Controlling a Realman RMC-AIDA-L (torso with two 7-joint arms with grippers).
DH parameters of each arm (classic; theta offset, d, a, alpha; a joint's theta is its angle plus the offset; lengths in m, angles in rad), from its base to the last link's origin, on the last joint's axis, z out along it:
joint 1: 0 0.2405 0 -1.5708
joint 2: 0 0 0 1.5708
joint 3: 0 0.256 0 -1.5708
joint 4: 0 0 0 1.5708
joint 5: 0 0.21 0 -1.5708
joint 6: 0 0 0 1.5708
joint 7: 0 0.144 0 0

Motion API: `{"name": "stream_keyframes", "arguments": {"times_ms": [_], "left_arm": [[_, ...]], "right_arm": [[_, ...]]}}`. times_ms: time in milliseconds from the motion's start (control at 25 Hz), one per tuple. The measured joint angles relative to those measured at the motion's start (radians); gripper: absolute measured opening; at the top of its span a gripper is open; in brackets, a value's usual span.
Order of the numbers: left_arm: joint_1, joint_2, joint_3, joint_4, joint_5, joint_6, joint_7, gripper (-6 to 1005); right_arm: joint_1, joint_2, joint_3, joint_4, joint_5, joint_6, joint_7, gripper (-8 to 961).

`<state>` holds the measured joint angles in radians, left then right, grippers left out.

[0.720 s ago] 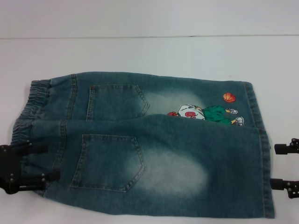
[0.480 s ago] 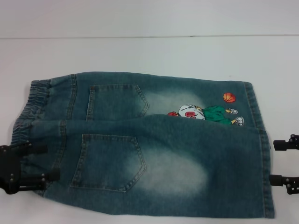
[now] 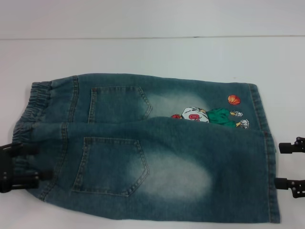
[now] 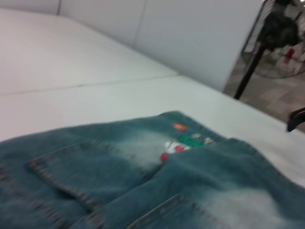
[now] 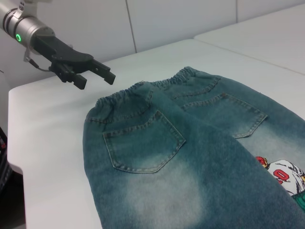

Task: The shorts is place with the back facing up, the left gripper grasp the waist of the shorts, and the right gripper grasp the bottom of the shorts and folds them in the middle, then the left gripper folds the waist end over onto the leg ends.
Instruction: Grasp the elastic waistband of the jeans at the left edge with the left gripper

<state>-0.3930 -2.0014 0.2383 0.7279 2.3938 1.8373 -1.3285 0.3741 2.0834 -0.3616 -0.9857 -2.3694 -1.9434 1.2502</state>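
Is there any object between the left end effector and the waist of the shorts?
Nothing visible. The left end effector, open, hovers right above the waist of the shorts, with only denim beneath its fingers. The right end effector waits by the leg hems.

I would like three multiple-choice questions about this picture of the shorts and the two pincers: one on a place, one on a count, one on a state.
1. Where is the orange ball print?
A. near the leg hems
B. on the waistband
C. inside a pocket

2. How many back pockets show on the shorts?
A. one
B. two
C. four

3. What is the left pincer doing?
A. gripping the waistband
B. open above the waistband, off the cloth
C. lying on a pocket

Answers:
1 A, the ball sits by the far leg's hem.
2 B, two stitched patches show.
3 B, the right wrist view shows a gap.
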Motion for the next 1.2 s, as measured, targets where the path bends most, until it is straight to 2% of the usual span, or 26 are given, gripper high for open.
{"name": "stream_keyframes", "arguments": {"times_ms": [80, 120, 440, 600, 880, 1200], "left_arm": [[0.003, -0.003, 0.0, 0.028, 0.005, 0.003, -0.025, 899], [0.012, -0.011, 0.004, 0.096, 0.018, 0.013, -0.081, 897], [0.039, -0.033, 0.048, 0.325, 0.077, 0.034, -0.263, 883], [0.026, -0.036, 0.056, 0.361, 0.127, 0.0, -0.327, 877], [0.007, -0.061, 0.14, 0.37, 0.191, -0.117, -0.376, 864], [-0.004, -0.072, 0.156, 0.361, 0.252, -0.2, -0.395, 850]], "right_arm": [[-0.001, -0.001, 0.0, 0.0, 0.0, 0.0, 0.004, 940], [-0.001, -0.001, 0.0, 0.0, -0.002, -0.001, 0.005, 940], [-0.001, -0.002, -0.011, -0.001, -0.005, -0.005, 0.01, 940], [-0.001, -0.001, -0.011, -0.001, -0.005, -0.002, 0.012, 940], [0.001, -0.001, -0.01, -0.001, -0.005, 0.0, 0.026, 940], [0.005, 0.0, -0.008, -0.001, -0.005, 0.0, 0.032, 940]]}}
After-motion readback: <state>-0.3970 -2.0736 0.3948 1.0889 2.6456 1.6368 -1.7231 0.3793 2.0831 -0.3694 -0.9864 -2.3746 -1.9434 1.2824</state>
